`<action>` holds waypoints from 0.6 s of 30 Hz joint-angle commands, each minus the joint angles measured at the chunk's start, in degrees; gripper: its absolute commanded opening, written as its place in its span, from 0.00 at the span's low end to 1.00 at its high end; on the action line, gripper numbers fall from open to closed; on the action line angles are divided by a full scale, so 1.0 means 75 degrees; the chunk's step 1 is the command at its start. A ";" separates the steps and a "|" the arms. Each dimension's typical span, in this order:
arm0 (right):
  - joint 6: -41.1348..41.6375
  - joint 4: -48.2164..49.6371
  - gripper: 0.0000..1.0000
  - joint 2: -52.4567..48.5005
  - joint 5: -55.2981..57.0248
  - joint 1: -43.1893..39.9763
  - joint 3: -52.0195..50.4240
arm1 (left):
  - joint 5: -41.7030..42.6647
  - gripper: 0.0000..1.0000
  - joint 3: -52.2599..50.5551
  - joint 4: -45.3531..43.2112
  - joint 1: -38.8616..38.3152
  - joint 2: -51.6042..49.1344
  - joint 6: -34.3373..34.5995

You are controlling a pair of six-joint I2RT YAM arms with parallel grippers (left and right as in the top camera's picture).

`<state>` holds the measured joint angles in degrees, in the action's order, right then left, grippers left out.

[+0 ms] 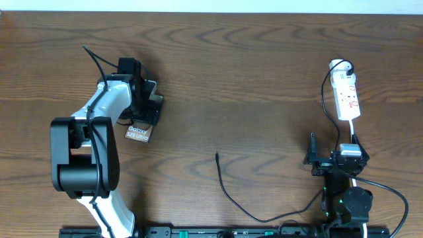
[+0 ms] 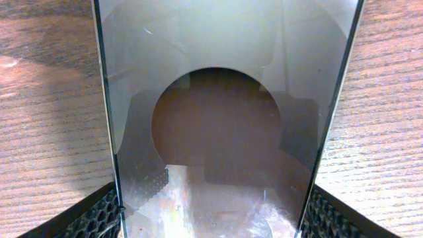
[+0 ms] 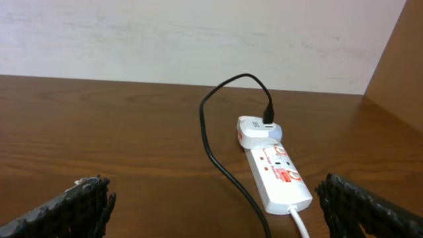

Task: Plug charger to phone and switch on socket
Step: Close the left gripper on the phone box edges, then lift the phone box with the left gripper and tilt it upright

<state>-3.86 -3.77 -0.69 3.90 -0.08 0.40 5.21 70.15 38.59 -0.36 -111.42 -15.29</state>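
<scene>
The phone [image 1: 139,134] lies at the left of the table, its lettered end sticking out from under my left gripper [image 1: 149,106]. In the left wrist view its glossy face [image 2: 211,99] fills the space between the fingers [image 2: 99,215], and both long edges touch the pads; my left gripper [image 2: 211,215] is shut on it. The charger cable [image 1: 228,195] lies loose with its tip [image 1: 217,156] at the table's middle. Its far end [image 3: 268,112] is plugged into a white adaptor on the socket [image 3: 277,175]. My right gripper [image 3: 215,198] stands open just short of the socket [image 1: 347,96], holding nothing.
The socket's white cord [image 3: 301,221] runs back toward my right arm [image 1: 350,198]. The black charger cable [image 3: 225,165] crosses the table between the right fingers. A pale wall [image 3: 198,33] stands behind the table's far edge.
</scene>
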 commanded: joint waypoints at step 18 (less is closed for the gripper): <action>-0.0096 -0.0026 0.99 0.0047 0.0061 0.0052 -0.0012 | 0.0251 0.07 0.0087 0.0073 0.0017 0.1020 0.0274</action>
<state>-3.86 -3.77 -0.69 3.90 -0.08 0.40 6.31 70.15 38.96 -0.38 -105.16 -15.05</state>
